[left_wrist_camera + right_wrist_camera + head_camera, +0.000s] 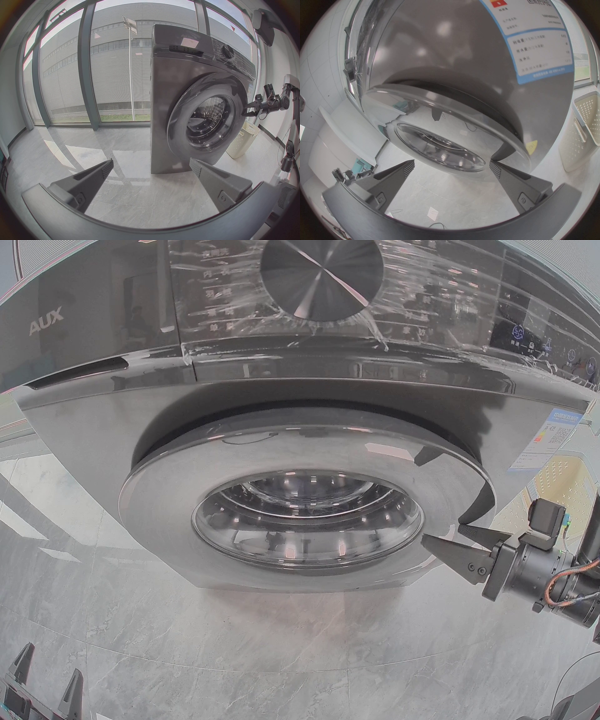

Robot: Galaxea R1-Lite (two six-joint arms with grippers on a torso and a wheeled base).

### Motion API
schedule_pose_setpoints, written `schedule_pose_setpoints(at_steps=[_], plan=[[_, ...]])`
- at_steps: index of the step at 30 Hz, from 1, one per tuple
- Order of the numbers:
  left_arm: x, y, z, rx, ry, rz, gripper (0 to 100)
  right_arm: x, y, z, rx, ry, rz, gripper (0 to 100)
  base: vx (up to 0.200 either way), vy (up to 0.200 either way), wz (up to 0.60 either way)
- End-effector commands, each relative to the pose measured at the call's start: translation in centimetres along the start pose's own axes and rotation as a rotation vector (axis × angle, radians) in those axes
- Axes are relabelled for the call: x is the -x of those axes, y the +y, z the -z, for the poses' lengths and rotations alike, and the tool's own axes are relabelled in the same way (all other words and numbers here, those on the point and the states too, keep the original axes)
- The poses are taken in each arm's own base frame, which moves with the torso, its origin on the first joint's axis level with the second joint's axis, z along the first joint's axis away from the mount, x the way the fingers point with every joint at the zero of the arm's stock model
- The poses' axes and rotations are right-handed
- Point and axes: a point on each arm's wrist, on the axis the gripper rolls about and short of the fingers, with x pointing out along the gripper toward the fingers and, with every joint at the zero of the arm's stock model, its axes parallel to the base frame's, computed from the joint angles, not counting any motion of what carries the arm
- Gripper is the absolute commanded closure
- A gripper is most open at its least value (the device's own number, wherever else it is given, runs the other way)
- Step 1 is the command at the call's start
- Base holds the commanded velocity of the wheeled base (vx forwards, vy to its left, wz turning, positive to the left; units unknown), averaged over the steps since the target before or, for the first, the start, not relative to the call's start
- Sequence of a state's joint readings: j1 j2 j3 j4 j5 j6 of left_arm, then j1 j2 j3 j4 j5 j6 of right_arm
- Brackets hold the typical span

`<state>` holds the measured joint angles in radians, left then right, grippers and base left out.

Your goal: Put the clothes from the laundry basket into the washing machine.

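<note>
The dark grey washing machine (94,421) stands in front of me with its round glass door (306,521) shut against the front. My right gripper (442,534) is open at the door's right rim, level with the window; whether a finger touches the rim I cannot tell. The right wrist view has those open fingers (393,175) spread before the door (440,150). My left gripper (51,660) is open and holds nothing, low at the near left, well away from the machine (175,93). The cream laundry basket (242,140) stands on the floor beside the machine's right side; its contents are hidden.
Grey tiled floor (250,646) spreads in front of the machine. Tall windows (109,68) stand behind its left side. The basket (586,131) sits close to the machine's side panel, near a white wall (275,62).
</note>
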<state>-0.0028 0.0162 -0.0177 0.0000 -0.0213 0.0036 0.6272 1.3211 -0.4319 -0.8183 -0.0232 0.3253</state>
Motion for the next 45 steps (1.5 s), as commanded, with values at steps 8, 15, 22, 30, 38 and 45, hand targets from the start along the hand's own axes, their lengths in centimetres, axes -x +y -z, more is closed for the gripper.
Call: schedule_pose_setpoints(at_steps=[8, 15, 22, 30, 38, 45], plan=[[0.0, 0.0, 0.5, 0.002, 0.006, 0.001, 0, 0.3, 0.4, -0.5, -0.005, -0.049, -0.028, 0, 0.000, 0.000, 0.00], [0.0, 0.0, 0.5, 0.002, 0.006, 0.001, 0, 4.4, -0.3, 4.6, 0.064, 0.120, -0.064, 0, 0.000, 0.000, 0.00], [0.0, 0.0, 0.5, 0.002, 0.006, 0.001, 0, 9.6, -1.4, 6.0, 0.087, 0.065, -0.125, 0, 0.000, 0.000, 0.00], [0.0, 0.0, 0.5, 0.002, 0.006, 0.001, 0, 13.8, -3.5, 5.7, 0.208, -0.120, 0.160, 0, 0.000, 0.000, 0.00], [0.0, 0.0, 0.5, 0.002, 0.006, 0.001, 0, 18.3, -3.3, 7.8, 0.335, -0.227, 0.376, 0, 0.000, 0.000, 0.00], [0.0, 0.0, 0.5, 0.002, 0.006, 0.001, 0, 20.4, -2.9, 10.4, 0.346, -0.299, 0.466, 0, 0.000, 0.000, 0.00]])
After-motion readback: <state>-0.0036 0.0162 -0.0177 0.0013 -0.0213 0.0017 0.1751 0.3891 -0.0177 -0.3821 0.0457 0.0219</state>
